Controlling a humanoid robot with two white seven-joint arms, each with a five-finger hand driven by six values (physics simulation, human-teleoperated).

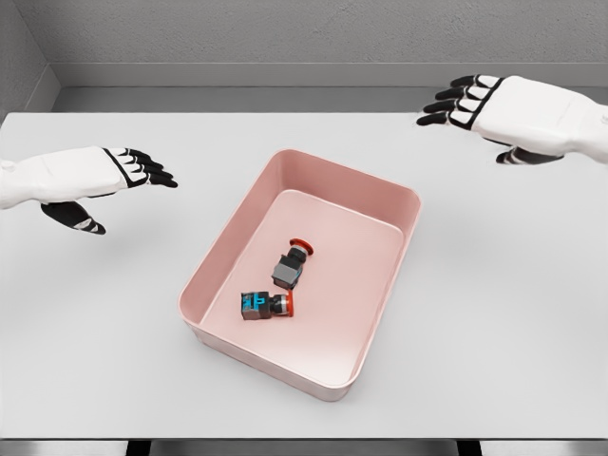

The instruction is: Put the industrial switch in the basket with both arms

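Two industrial switches (277, 285) lying inside pink basket (218, 256), touching. Left hand (100, 180) and right hand (503, 112) hovering clear, fingers spread, holding nothing. Placement looks done; next probably retract only.

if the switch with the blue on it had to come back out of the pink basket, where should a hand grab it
Grip the switch with the blue on it across its dark, blocky body, coming straight down from above. It lies on its side on the basket floor with its red cap end close to the other switch, so the body's long sides are likely the freest faces. The left hand, open, looks nearer.
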